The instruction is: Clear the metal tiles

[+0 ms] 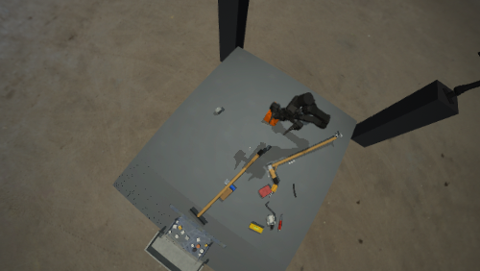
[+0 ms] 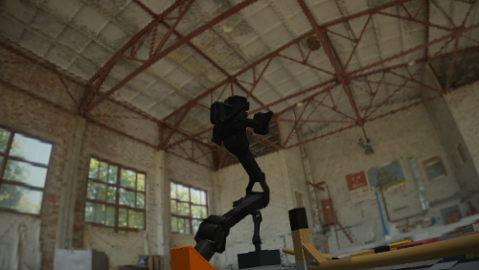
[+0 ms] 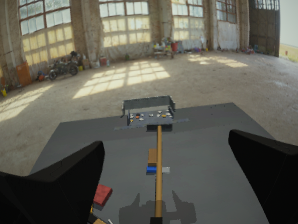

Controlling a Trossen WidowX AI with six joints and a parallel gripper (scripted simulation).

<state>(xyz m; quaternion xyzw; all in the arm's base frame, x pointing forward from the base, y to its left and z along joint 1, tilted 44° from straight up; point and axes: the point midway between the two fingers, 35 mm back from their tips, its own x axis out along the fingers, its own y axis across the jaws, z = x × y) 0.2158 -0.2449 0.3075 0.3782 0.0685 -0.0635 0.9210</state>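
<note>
The long scraper lies on the table, its dark blade at the near edge of the bench plate. The bluish plate carries several small light and orange tiles. The grey catch box is at the plate's far end; its inside is hard to make out. My gripper is open and empty, raised above the table, well back from the blade. The handle's black end shows low between the fingers in the wrist view.
A brown block and a blue piece lie beside the handle. A second wooden-handled tool, a red block, a yellow block and red-handled tool lie to the side.
</note>
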